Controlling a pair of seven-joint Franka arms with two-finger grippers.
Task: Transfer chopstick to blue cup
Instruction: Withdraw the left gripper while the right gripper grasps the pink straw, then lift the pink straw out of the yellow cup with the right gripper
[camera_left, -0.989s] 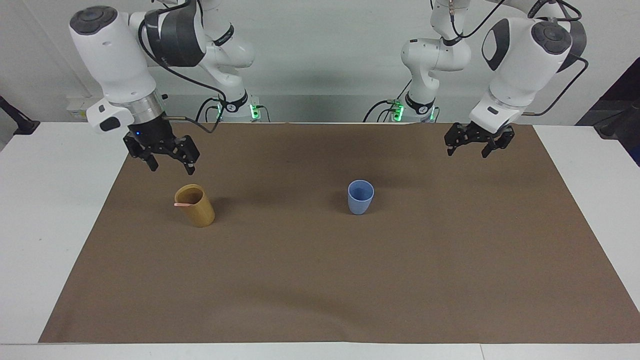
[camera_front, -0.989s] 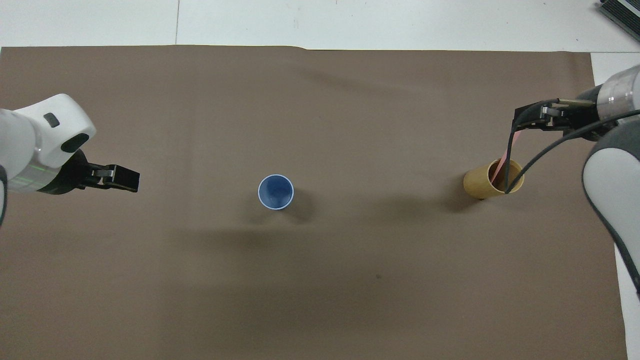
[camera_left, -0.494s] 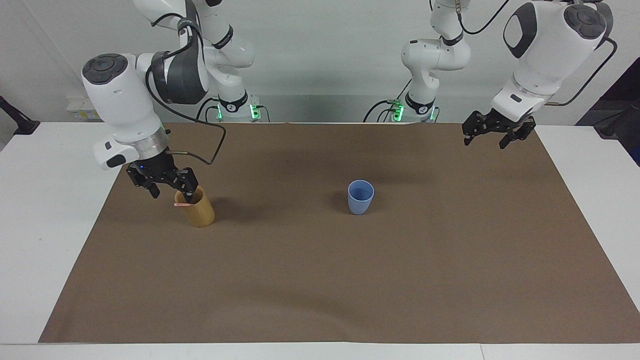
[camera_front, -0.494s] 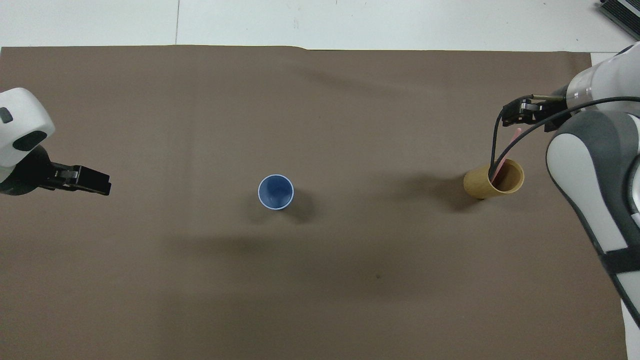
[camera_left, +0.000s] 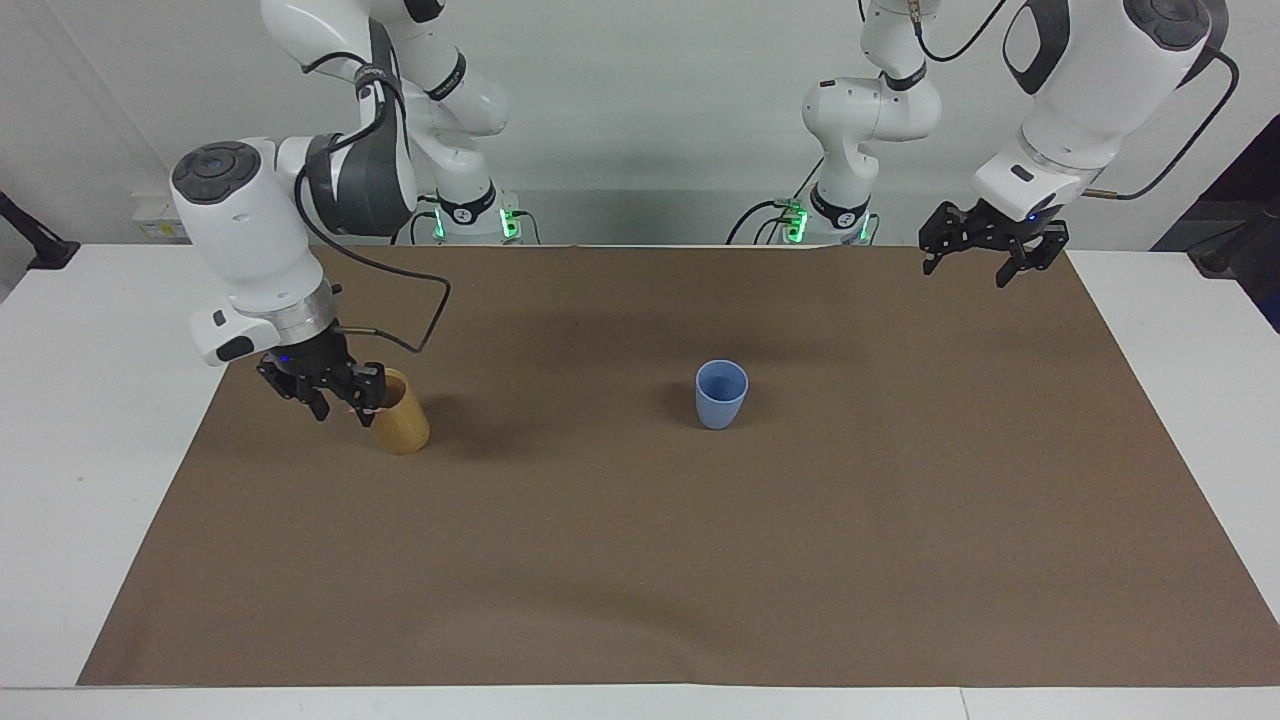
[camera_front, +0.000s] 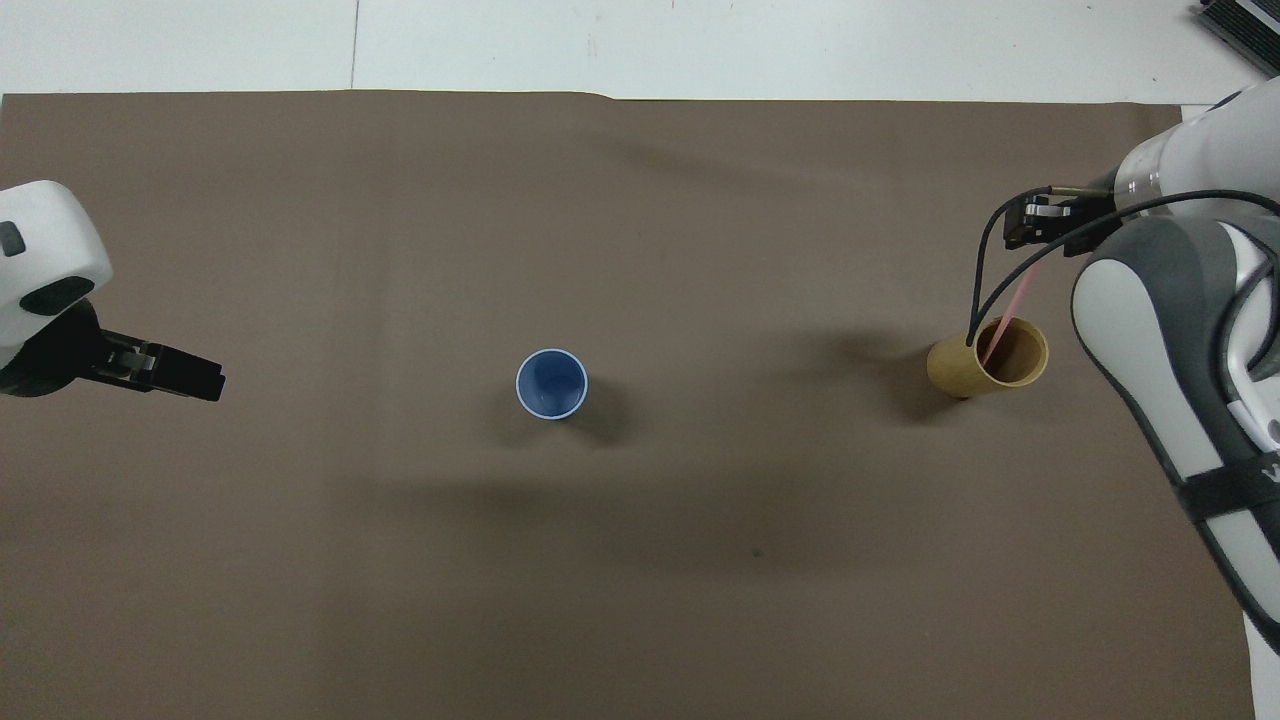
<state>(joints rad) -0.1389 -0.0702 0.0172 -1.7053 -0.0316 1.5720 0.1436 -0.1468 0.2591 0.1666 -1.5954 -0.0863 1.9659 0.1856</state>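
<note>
lab: two table-mounted robot arms (camera_left: 300, 230)

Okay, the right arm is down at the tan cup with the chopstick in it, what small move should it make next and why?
Probably finish closing the right end effector on the chopstick. It sits well above the tan cup rim, where the stick leans out. The blue cup has nothing in it. The left end effector, open, waits over the mat.

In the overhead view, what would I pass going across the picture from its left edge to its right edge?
Left gripper, open and waiting in the air → blue cup → tan cup with the pink chopstick leaning out of it. The right gripper is over that cup, so its place in the order is unclear.
</note>
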